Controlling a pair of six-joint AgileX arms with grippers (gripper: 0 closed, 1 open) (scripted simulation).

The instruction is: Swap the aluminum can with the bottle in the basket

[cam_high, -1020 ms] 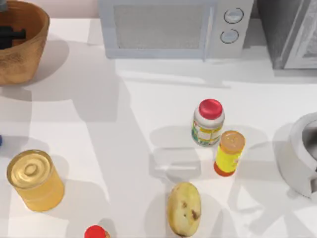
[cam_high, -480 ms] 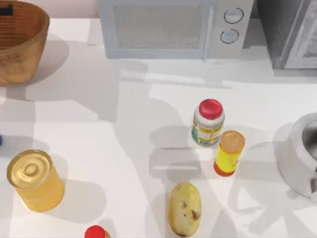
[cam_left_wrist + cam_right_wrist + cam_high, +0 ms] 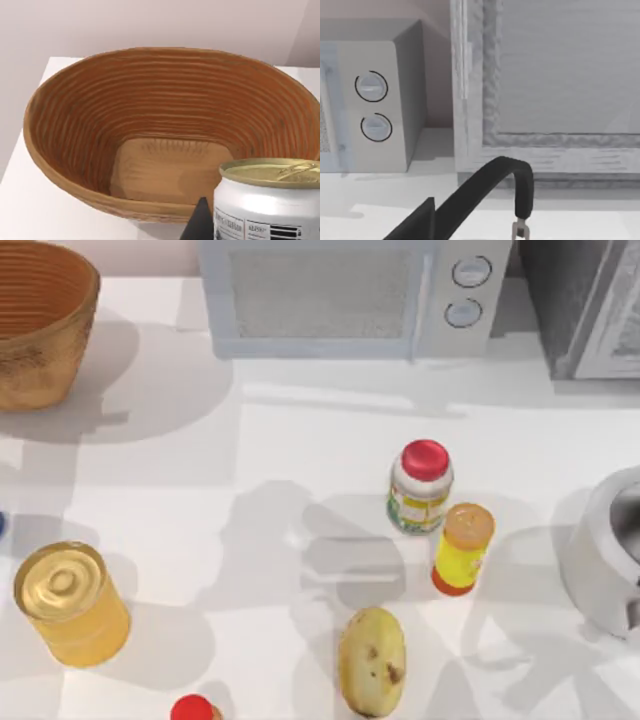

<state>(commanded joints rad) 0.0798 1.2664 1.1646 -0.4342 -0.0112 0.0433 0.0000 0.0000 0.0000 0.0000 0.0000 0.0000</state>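
The aluminum can (image 3: 270,200) is sitting close before the left wrist camera, a dark fingertip beside it, so the left pincer seems to be grasping it, lifted out of the basket (image 3: 75,125). The basket is standing empty at the counter's (image 3: 300,440) far left corner. The right pincer's state I cannot tell.

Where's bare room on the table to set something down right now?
The widest bare stretch runs from the basket down the middle, between the gold tin and the red-capped bottle. The basket's floor is bare too. It is crowded around the orange-capped bottle and the potato.
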